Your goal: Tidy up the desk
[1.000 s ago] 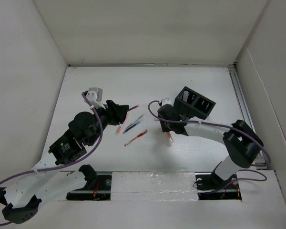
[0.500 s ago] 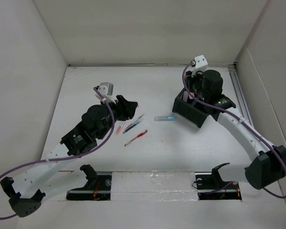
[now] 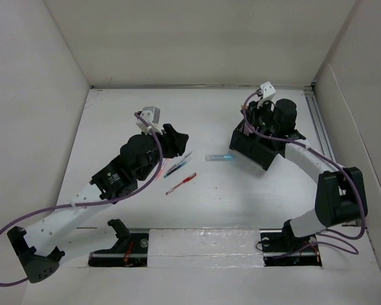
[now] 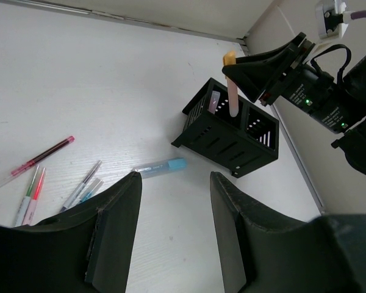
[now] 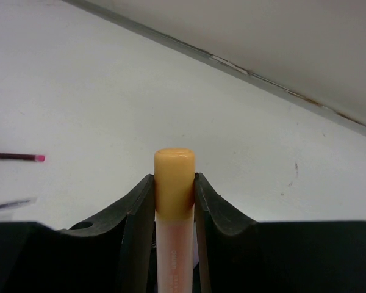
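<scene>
Clamping marker [image 4: 232, 101] over organizer [image 4: 222, 143], right end effector [image 5: 174, 186]; left end effector [image 4: 174, 183] gapes above pens [image 4: 82, 186].

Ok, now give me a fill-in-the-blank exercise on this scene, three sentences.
1. The right gripper holds an orange-capped marker over the organizer, whose colour is ____.
2. The left gripper is open and holds ____.
3. The pen lying on the desk nearest the organizer has a ____ cap.
Missing words: black; nothing; blue.
</scene>
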Robot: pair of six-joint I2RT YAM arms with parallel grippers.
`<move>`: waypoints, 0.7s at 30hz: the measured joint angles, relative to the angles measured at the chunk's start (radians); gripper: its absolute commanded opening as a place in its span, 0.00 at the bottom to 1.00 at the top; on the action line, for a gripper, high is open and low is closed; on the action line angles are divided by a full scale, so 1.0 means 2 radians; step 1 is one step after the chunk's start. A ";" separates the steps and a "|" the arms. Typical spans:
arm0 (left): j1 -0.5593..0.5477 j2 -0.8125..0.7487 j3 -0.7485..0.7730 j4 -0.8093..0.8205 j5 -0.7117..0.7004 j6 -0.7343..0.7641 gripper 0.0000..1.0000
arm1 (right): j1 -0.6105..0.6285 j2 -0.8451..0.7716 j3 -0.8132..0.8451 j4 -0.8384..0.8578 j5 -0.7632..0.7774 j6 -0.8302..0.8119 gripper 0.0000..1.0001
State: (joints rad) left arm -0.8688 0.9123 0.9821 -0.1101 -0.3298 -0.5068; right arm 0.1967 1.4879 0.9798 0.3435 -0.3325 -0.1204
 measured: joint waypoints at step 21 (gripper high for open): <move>0.000 0.013 0.005 -0.003 0.008 0.012 0.44 | -0.016 -0.037 -0.079 0.061 0.012 0.030 0.64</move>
State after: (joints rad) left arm -0.8688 0.9386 0.9916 -0.1158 -0.3141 -0.4835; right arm 0.1650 1.4147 0.8227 0.4664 -0.3080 -0.0605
